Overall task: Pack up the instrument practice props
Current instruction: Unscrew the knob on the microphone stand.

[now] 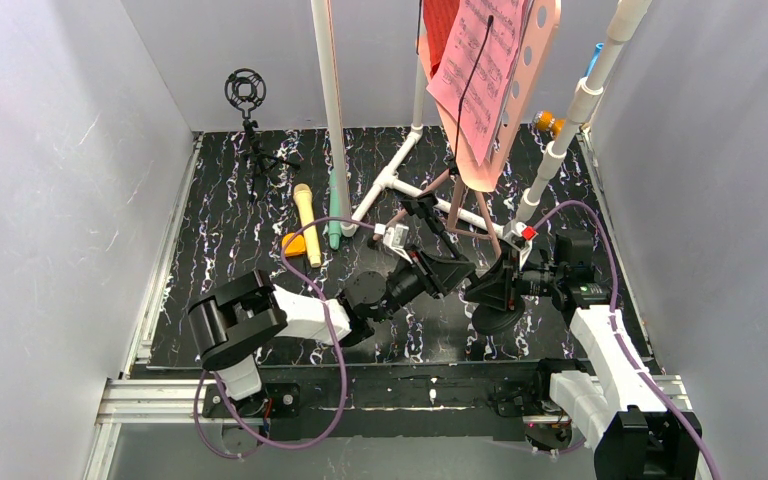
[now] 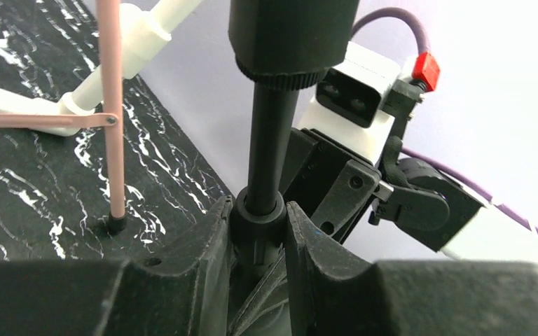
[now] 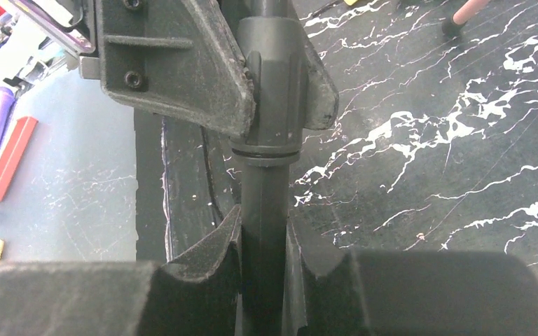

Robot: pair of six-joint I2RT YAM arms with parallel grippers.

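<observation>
left claw point(image 2: 258, 224) clamped on collar of black pole point(image 2: 270, 140), right claw point(image 3: 265, 238) gripping same pole close beside

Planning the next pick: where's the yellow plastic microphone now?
Top view: the yellow plastic microphone lies on the black marbled mat, left of centre, just left of the mint-green microphone and right of the small black tripod.

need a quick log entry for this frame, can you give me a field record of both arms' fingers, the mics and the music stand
left fingers: closed on the collar of a dark pole
right fingers: closed on the same pole, close beside the left fingers
yellow microphone: lying on the table, untouched
mint-green microphone: lying beside the yellow one
pink music stand: upright, pink sheet music on it
</observation>
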